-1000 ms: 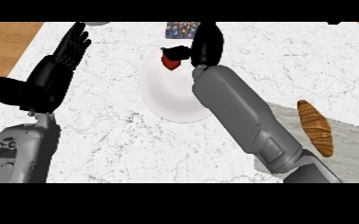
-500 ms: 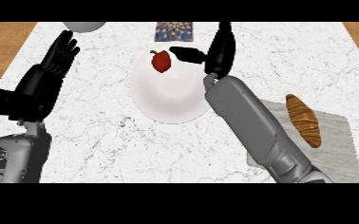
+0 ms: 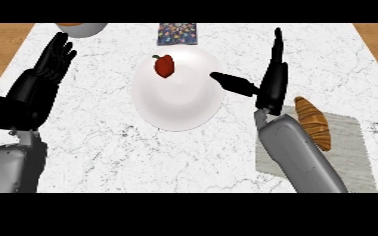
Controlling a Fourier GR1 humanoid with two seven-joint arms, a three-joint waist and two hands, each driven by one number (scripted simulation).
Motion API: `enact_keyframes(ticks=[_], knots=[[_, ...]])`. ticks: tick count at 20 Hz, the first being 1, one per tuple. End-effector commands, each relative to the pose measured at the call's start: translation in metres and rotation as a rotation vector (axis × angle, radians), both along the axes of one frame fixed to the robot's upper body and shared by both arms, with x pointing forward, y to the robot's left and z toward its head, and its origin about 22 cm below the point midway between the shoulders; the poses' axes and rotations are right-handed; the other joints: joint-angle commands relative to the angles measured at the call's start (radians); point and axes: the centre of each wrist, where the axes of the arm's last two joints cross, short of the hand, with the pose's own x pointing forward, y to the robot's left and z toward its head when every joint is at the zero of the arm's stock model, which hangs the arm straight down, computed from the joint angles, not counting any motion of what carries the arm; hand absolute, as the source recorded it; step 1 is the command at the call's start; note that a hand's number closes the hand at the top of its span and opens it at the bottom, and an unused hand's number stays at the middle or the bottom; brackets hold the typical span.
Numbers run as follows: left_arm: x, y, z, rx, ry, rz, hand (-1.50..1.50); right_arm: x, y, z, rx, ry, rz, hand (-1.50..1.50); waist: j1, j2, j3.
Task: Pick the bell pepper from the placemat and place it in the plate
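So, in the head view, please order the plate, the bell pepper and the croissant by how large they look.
1. The plate, clearly the largest.
2. The croissant, long and narrow.
3. The bell pepper, the smallest, lying on the plate's far part.
The croissant is somewhat nearer the camera, but the order is still plain.

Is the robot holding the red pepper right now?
No, the bell pepper lies on the white plate, apart from the open right hand.
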Motion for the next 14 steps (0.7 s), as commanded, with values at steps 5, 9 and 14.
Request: enact_keyframes(ticks=[5,9,14], knots=[[0.003,-0.018,-0.020,0.005,0.007,0.014,0.00,-0.063,-0.069,-0.003,-0.036,-0.004,0.003,-1.50,0.000,0.003,0.000],[-0.006,0.001,0.000,0.005,-0.007,-0.001,0.00,-0.085,-0.101,0.006,-0.049,-0.007,0.015,-1.50,0.007,0.003,0.000],[0.016,0.014,-0.005,0.004,-0.005,0.008,0.00,-0.096,-0.108,-0.010,-0.126,0.009,-0.043,-1.50,0.006,0.005,0.000]])
